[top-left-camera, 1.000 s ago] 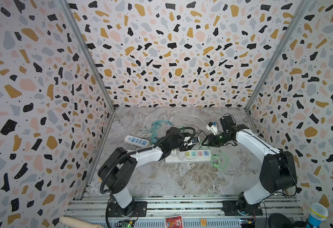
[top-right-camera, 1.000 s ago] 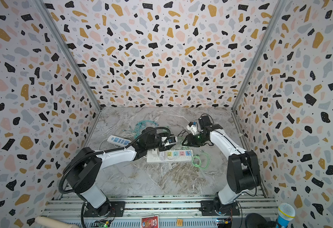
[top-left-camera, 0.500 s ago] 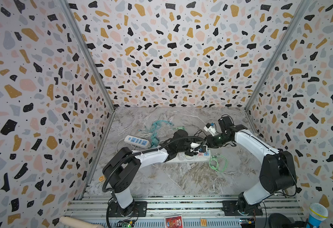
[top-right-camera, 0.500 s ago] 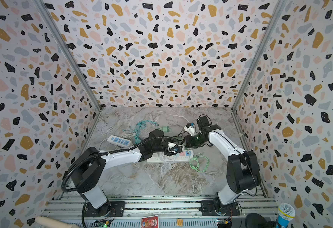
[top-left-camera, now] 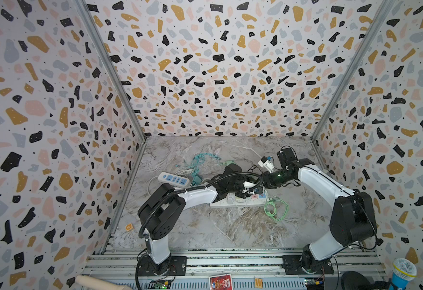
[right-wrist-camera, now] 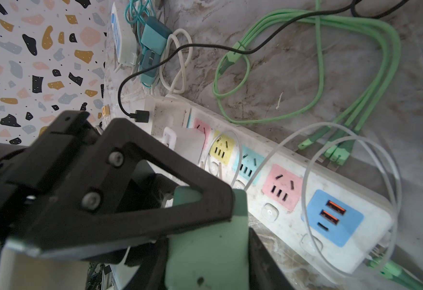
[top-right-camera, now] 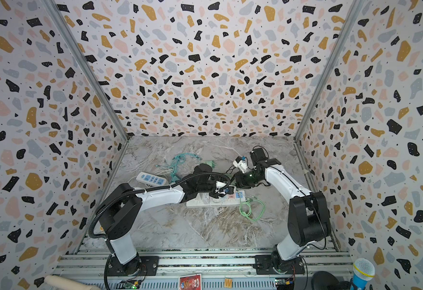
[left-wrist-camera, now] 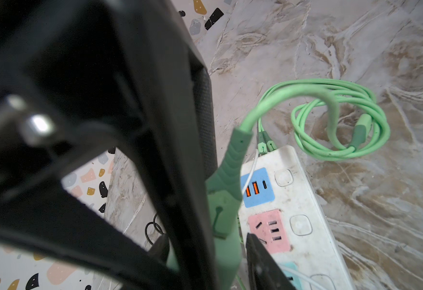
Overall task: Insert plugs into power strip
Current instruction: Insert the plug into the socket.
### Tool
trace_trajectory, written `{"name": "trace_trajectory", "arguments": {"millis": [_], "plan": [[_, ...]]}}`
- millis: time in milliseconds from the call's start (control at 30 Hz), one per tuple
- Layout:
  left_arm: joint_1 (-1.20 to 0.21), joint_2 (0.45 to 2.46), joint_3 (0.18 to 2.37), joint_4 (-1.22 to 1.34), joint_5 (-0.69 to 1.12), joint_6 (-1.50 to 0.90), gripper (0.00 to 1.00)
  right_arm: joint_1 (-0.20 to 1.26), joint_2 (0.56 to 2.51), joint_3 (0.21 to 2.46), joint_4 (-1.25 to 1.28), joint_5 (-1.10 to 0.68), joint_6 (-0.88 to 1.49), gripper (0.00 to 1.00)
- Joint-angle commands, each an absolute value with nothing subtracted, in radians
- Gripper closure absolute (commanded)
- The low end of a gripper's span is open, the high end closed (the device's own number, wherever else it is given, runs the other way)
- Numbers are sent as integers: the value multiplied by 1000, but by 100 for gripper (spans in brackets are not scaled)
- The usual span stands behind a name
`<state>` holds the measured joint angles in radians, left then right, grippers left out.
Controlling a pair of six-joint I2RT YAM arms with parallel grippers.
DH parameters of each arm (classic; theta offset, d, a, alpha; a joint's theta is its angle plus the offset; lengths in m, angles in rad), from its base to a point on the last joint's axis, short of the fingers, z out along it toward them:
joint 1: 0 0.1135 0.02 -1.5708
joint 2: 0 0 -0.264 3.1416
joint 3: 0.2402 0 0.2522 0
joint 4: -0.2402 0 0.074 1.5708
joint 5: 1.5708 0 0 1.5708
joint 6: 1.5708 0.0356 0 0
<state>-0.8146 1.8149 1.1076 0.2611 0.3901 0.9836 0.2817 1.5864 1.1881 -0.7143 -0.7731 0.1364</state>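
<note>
The white power strip [top-left-camera: 220,202] [top-right-camera: 198,202] lies mid-table, with coloured sockets [right-wrist-camera: 282,187]. A white plug [right-wrist-camera: 188,143] sits in its end socket. My right gripper [right-wrist-camera: 206,266] [top-left-camera: 264,182] is shut on a mint green plug [right-wrist-camera: 210,246] [left-wrist-camera: 224,200] just above the strip's far edge. My left gripper [left-wrist-camera: 208,253] [top-left-camera: 249,188] meets it there. Its jaws stand on either side of the same plug, and a thin gap shows at one finger [left-wrist-camera: 255,253]. The plug's green cable [left-wrist-camera: 341,118] [top-left-camera: 277,209] coils beside the strip's USB end. In both top views the arms hide the plug.
A second white strip with blue sockets [top-left-camera: 174,178] [right-wrist-camera: 121,42] lies at the back left. Beside it are a teal plug [right-wrist-camera: 152,37] [top-left-camera: 197,178], teal cable and a white cable loop. A thin white cable [right-wrist-camera: 381,155] arches over the strip. Patterned walls close three sides.
My left gripper has moved right over the strip to the right gripper, and its jaws have narrowed around the green plug. The right gripper has stayed almost still with the plug.
</note>
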Motion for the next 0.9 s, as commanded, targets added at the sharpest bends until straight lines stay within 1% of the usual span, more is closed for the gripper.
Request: {"name": "trace_trajectory", "arguments": {"millis": [0,67,200,300,400,467,533,633,733,800,867], "plan": [[-817,1831,1148,264,428,980,55,286,1543,1192,-727,-799,121,67],[-817,1836,1161,258,432,974,62,287,1544,1188,-722,-803,123,67],[-817,1836,1167,258,446,957,70,287,1545,1179,-714,-809,124,66],[-818,1844,1186,214,466,951,79,286,1544,1176,-709,-812,129,65],[-816,1847,1194,201,471,944,83,284,1539,1175,-703,-819,135,63],[-817,1845,1190,209,475,933,87,282,1535,1177,-698,-818,143,57],[-816,1841,1186,222,477,914,91,267,1523,1172,-681,-802,169,44],[-817,1837,1184,235,487,871,92,219,1489,1159,-645,-786,220,33],[-815,1839,1187,244,502,817,92,146,1439,1145,-607,-774,274,28],[-807,1844,1189,269,517,761,92,87,1397,1126,-589,-765,306,28],[-798,1848,1190,308,537,692,92,33,1350,1104,-590,-716,321,27]]}}
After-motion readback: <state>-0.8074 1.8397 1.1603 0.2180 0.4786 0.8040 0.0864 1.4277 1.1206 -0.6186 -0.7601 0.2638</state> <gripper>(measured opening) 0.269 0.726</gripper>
